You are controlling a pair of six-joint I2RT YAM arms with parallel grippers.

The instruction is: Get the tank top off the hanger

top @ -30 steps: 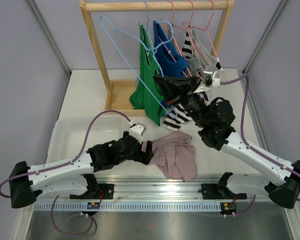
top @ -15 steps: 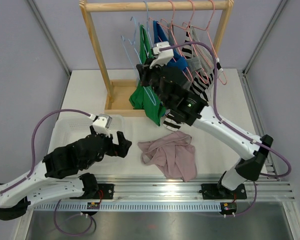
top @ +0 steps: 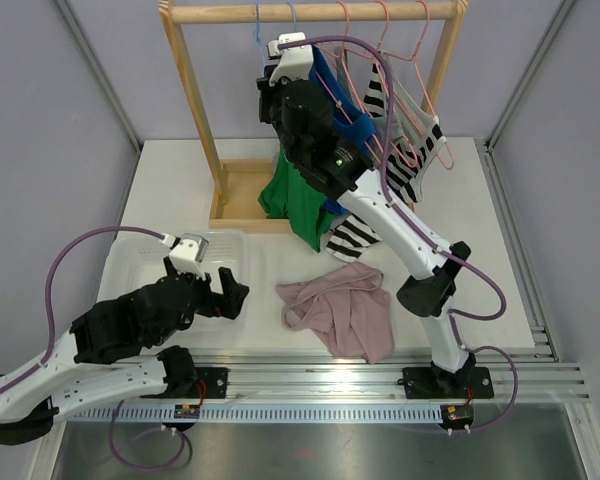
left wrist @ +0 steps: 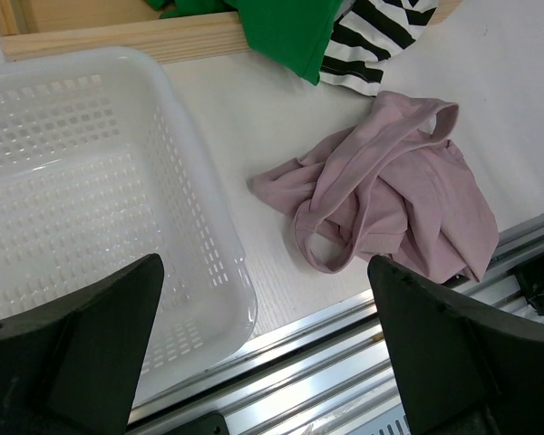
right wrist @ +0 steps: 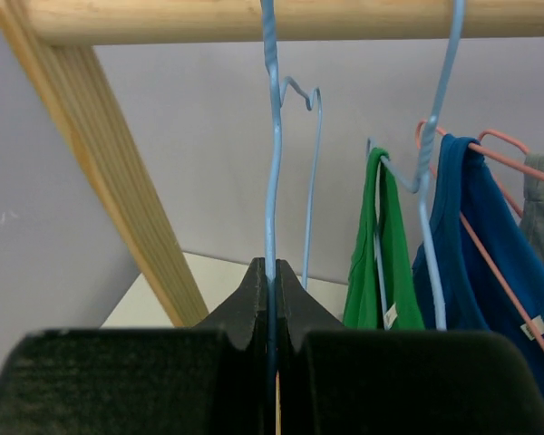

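Hanger (right wrist: 271, 199) mostly behind right end effector (right wrist: 272, 266)

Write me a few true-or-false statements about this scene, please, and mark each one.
1. The mauve tank top lies crumpled on the table. True.
2. The right claw is open and empty. False: it is shut on a blue hanger up at the wooden rail.
3. The left claw is open and holds nothing. True.
4. The green top lies in the white basket. False: it hangs from the rail, and nothing shows in the basket.
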